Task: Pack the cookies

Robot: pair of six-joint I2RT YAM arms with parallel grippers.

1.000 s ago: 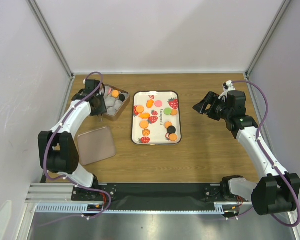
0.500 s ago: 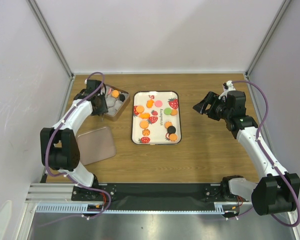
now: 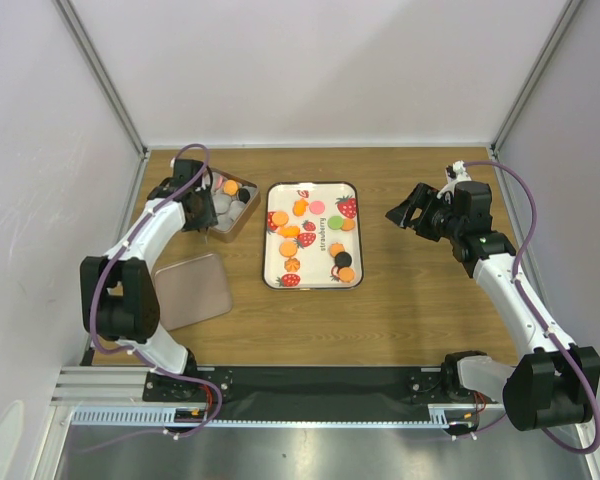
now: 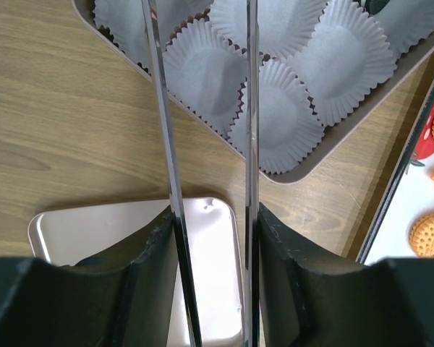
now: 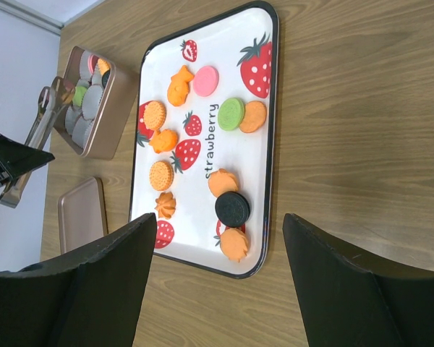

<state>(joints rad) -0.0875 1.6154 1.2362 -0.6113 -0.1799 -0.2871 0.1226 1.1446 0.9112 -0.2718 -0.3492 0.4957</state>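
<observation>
Tongs (image 4: 161, 108) of thin bright metal sat clamped in the left gripper (image 3: 193, 205), its black fingers (image 4: 148, 249) pressing the outer faces of the two blades. The blades stood a little apart and pinched nothing. They reached over the near corner of the tin (image 4: 325, 155) at the far left of the table (image 3: 410, 290), above white paper cups (image 4: 202, 72) that were bare in the wrist view. Further back in the tin a few cookies (image 5: 231, 113) already lay in cups: an orange and a black one seen from above, and pink and green ones seen from the right wrist. Most of the cookies were on the white tray (image 3: 315, 268) printed with strawberries (image 5: 258, 63), just to the right of the tin: mainly orange, with one pink, one green and a black one nearer the front. The tin's lid (image 3: 192, 290) lay flat on the table in front of the tin, apart from it. The right gripper (image 3: 400, 213) hung above bare wood to the right of the tray, its jaws spread wide with nothing between them, pointing toward the tray.
</observation>
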